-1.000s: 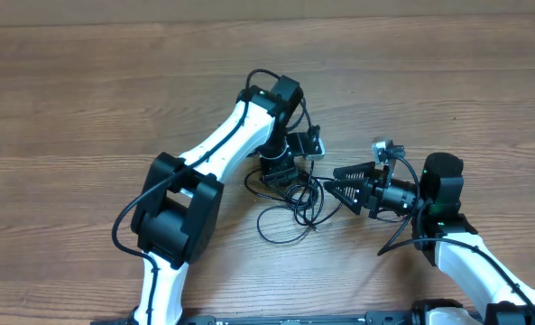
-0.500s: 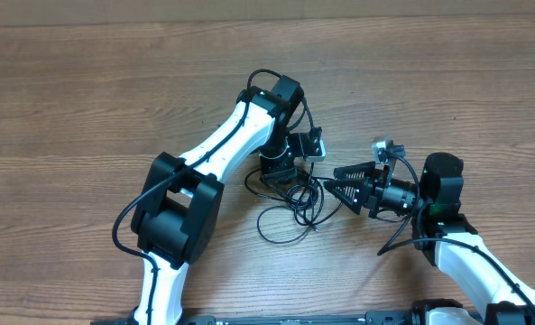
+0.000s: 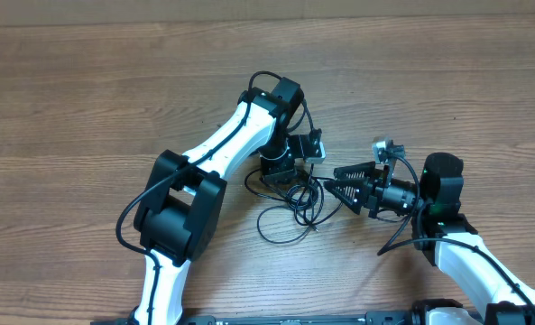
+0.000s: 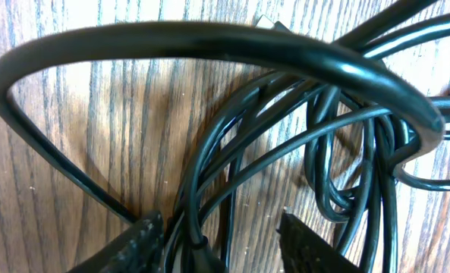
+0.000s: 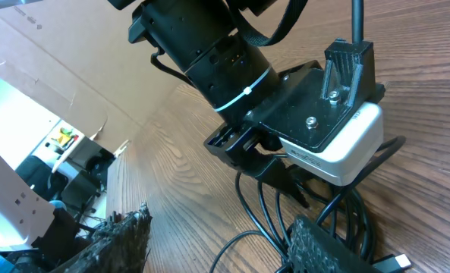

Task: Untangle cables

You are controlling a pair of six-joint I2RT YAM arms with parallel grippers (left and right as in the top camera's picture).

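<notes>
Overhead view, item one: tangle of thin black cables [image 3: 294, 206], loosely looped, lying on the brown wood-grain table [image 3: 87, 90] between the two arms, near the front middle. Item two: left arm, white and black, rising from the near left edge, elbow bent, forearm running up and to the right, wrist folded over so that the left gripper [image 3: 281, 176] points down onto the upper part of the tangle. Left wrist view: left gripper [image 4: 221, 244] with its two black ridged fingertips [image 4: 145, 241] partly spread, standing either side of several cable strands [image 4: 281, 149]; no pinch on them shows, and a thicker black loop arches across the top of the view. Item three: right arm, coming in from the near right corner, forearm low and level, right gripper [image 3: 332, 179] aimed leftward, tips just beside the right side of the tangle. Right wrist view: right gripper [image 5: 225, 244] with fingers spread and nothing between them; beyond it, the left arm's wrist with its white camera housing [image 5: 338, 144] over the cables [image 5: 262, 205].
</notes>
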